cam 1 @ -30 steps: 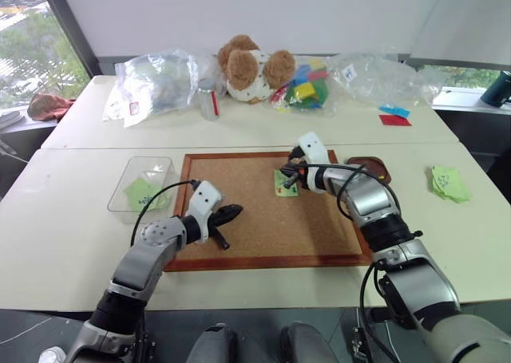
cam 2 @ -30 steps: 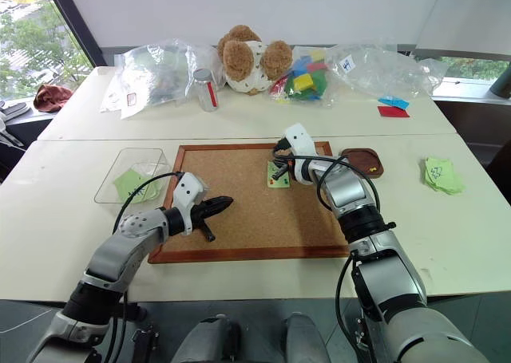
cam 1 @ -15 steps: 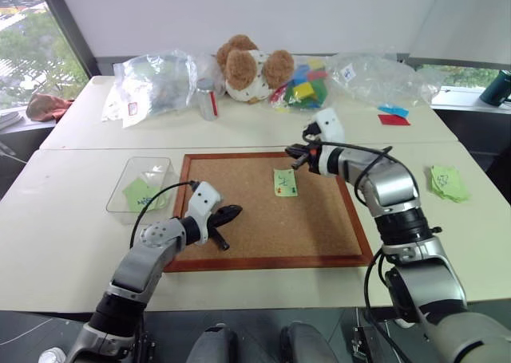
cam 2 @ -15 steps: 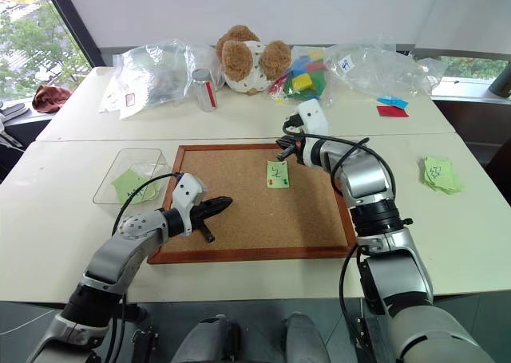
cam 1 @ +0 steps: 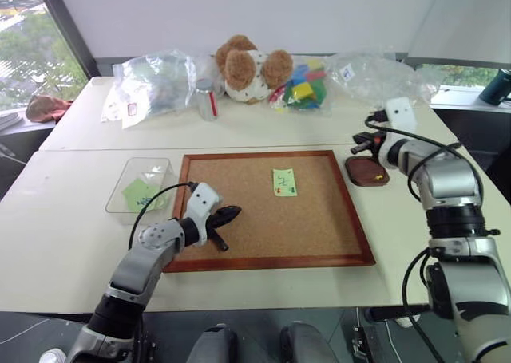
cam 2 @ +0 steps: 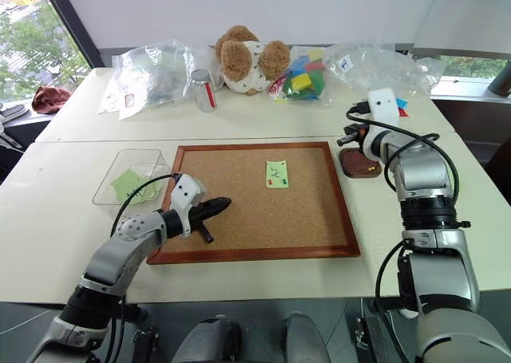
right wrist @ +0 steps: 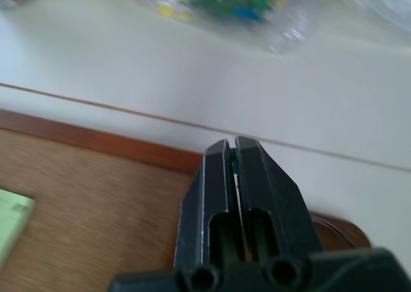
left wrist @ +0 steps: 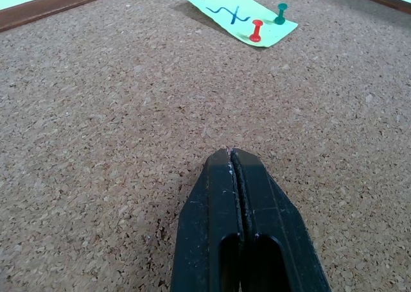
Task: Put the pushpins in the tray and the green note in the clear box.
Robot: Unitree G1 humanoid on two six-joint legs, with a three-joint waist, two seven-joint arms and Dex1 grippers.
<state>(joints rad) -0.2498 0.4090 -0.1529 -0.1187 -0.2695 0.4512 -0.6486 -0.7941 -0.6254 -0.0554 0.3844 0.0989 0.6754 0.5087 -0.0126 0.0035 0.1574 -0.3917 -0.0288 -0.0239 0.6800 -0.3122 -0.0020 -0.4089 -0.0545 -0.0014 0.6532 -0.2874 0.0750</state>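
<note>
One green note (cam 1: 284, 182) lengthwise up the corkboard (cam 1: 319, 219); both claws pressed together.

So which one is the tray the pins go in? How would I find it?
Find the big corkboard with the wooden frame in the middle of the table. The tray sits on the table just off the board's far right corner. It is a small dark brown dish with rounded corners and a yellow pushpin inside, unlike the see-through clear box on the board's left.

Head stereo pair overlooks corkboard (cam 1: 271, 211) from above; wrist cameras close along tools.
</note>
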